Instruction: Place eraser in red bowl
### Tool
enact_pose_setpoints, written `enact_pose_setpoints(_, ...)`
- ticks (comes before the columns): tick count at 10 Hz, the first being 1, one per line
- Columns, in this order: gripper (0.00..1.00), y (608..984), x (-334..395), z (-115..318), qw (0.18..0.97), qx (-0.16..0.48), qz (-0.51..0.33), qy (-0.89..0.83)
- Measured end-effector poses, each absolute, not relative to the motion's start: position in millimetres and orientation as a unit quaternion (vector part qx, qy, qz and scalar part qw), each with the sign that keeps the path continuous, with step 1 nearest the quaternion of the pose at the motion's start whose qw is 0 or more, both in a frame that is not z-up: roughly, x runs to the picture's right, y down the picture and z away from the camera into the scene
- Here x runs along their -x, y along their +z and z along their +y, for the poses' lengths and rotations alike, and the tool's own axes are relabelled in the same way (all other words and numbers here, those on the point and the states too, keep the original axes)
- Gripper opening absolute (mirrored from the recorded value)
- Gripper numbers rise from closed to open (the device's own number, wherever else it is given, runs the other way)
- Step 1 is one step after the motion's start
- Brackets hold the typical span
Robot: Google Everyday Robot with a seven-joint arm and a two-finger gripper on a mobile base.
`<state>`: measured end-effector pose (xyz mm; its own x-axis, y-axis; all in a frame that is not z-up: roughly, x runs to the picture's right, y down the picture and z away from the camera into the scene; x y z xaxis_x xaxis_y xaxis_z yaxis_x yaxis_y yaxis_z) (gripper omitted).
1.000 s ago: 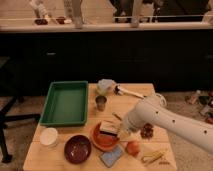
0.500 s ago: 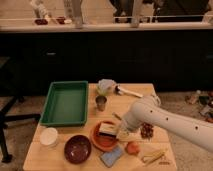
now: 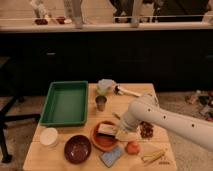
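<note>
Gripper [image 3: 121, 134] sits over the red bowl [image 3: 102, 142] — eraser [image 3: 107, 129] above its inside; finger spread: nearly shut. Release off-centre and it could tip over the rim — toward the maroon bowl [image 3: 77, 148].

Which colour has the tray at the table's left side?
Green tray, camera view; the gripper is over the red bowl.

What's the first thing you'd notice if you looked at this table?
Probably the big white robot arm coming in from the right, its tool over the red bowl at the front, where the eraser is. Next, the green tray on the left and the dark maroon bowl in front of it.
</note>
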<state>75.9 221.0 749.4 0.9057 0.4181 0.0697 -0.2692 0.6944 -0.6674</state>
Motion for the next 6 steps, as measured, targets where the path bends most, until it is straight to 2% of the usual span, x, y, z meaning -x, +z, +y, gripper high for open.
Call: enact_pose_setpoints(6,0.03,749.8,-74.2,221.2,0.914,0.343,-0.109,0.186)
